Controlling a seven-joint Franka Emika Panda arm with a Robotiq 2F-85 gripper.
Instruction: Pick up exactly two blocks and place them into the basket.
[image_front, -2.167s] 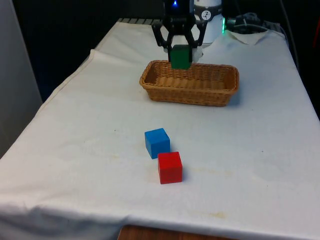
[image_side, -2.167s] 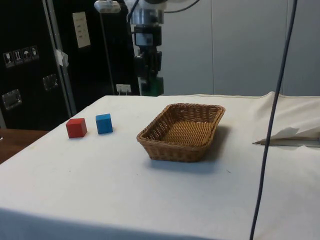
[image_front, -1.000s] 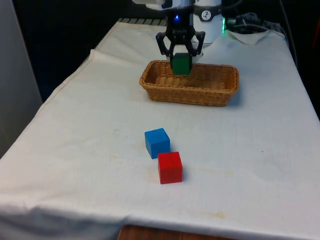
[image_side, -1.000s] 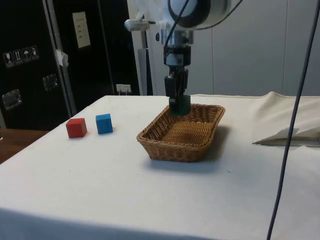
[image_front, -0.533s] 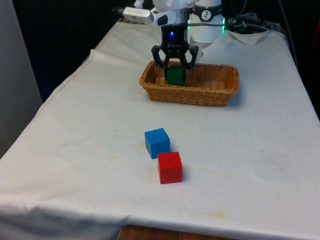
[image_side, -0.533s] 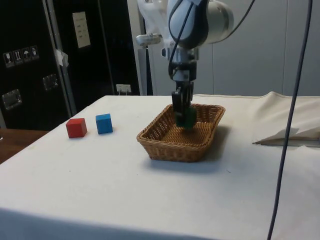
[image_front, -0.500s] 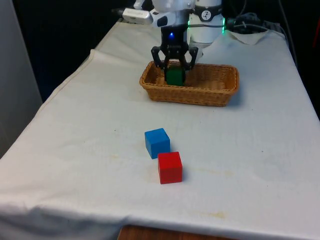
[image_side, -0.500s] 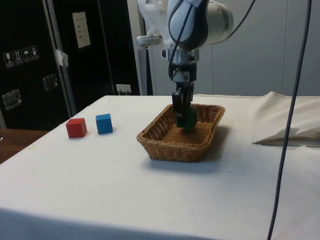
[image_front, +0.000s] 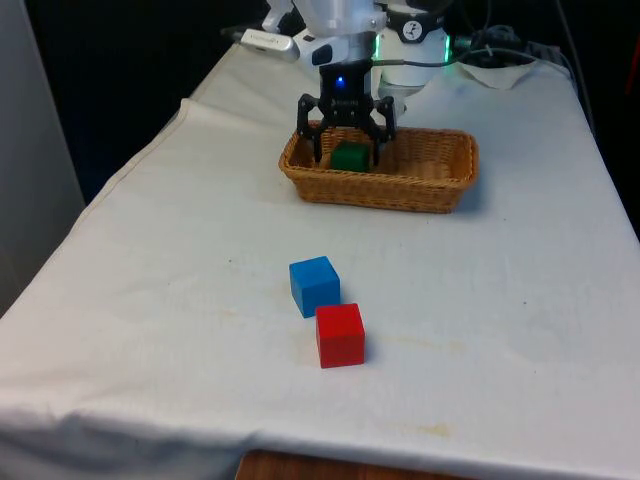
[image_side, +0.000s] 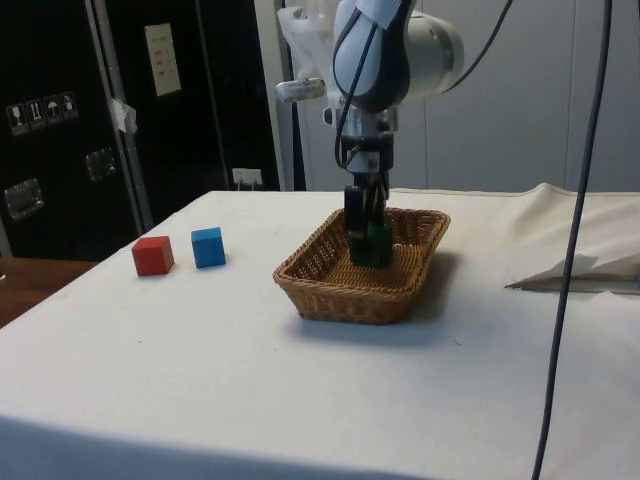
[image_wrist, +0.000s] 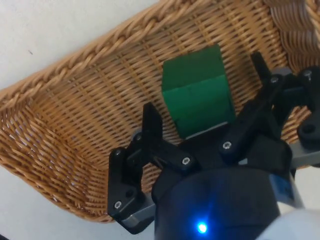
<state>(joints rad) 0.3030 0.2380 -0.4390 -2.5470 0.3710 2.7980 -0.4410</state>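
In the upper middle of the front view, a woven wicker basket (image_front: 420, 185) sits on the white tablecloth (image_front: 150, 300). The black gripper (image_front: 347, 143) reaches down into the basket's end at the front view's left. Its two fingers are spread apart, one on either side of a green block (image_front: 350, 157), with a gap showing between each finger and the block in the wrist view. The green block (image_wrist: 197, 95) rests on the basket floor (image_wrist: 90, 130), close to the curved wicker wall. Lower in the front view, near the centre, a blue block (image_front: 314, 285) and a red block (image_front: 340, 334) lie on the cloth just beside each other, well apart from the basket. In the side view, they sit at the left of the frame, the red block (image_side: 153, 255) further left than the blue block (image_side: 208, 246).
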